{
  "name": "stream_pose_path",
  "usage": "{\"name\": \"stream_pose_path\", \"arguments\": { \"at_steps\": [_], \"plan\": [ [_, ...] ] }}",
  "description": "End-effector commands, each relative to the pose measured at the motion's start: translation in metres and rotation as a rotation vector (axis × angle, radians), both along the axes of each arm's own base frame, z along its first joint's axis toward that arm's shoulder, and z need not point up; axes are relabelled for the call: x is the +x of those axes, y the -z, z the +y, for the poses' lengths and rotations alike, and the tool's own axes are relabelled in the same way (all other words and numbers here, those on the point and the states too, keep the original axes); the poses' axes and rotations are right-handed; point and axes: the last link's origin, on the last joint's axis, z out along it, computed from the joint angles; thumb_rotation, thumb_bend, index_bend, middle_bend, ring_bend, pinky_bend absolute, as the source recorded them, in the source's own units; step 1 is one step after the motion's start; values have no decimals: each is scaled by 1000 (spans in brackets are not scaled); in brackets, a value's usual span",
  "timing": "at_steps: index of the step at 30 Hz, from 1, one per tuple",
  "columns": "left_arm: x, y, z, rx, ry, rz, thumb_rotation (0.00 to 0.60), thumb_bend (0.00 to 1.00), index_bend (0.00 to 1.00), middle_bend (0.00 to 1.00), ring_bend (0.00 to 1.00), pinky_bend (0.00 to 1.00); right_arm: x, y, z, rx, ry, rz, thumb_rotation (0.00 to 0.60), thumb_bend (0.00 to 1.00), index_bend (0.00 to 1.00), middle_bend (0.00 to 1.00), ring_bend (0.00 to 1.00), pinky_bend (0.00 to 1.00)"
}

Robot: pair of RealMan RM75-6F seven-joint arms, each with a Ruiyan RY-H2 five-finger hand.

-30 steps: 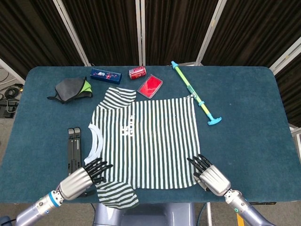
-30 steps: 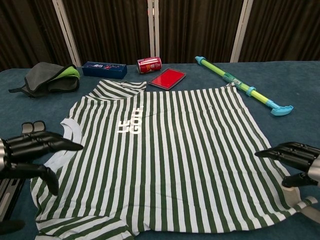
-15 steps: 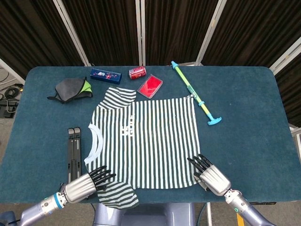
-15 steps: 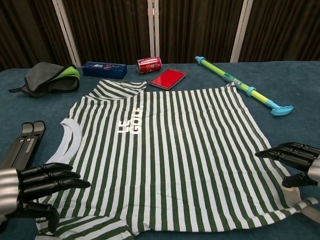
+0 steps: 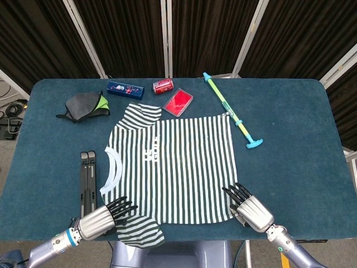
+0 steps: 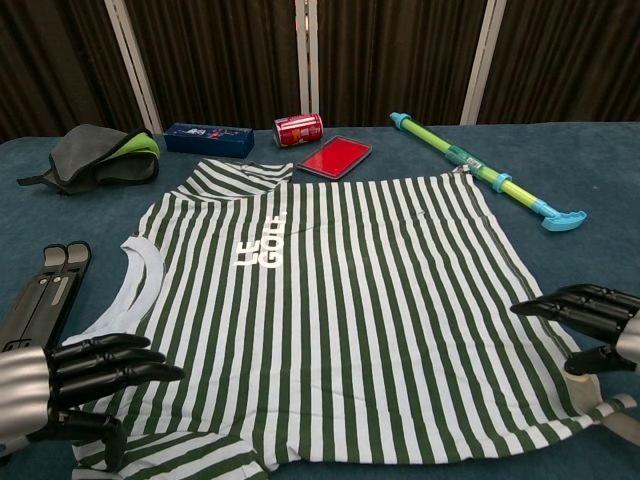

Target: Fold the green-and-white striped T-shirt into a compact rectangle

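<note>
The green-and-white striped T-shirt lies spread flat in the middle of the blue table, its collar to the left and one sleeve hanging over the near edge. My left hand rests at the shirt's near-left corner, fingers spread over the shoulder and sleeve, holding nothing. My right hand sits at the near-right hem corner with fingers extended over the fabric edge, nothing visibly gripped.
At the far side lie a grey-green pouch, a blue box, a red can, a red flat case and a green-blue stick toy. A black folded stand lies left of the shirt.
My left hand has come down onto the shirt at the near-left sleeve. The right hand and the shirt have stayed still.
</note>
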Motion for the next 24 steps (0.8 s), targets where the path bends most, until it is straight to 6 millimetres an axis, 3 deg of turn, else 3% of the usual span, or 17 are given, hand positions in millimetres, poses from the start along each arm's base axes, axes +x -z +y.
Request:
{"name": "stream_pose_path", "arguments": {
  "at_steps": [1,16,24],
  "plan": [
    [-1,2,1,3,-10,-7,600,362,439,0,0,0,0,0,0,0,-1,0,600,388,723,36,0,0],
    [-13,-3,5,19,-24,-2,600,361,437,0,0,0,0,0,1,0,-1,-1,600,395,725,39,0,0],
    [-10,7,6,20,-34,-15,600,362,438,0,0,0,1,0,0,-2,-1,-1,600,395,725,40,0,0]
  ]
}}
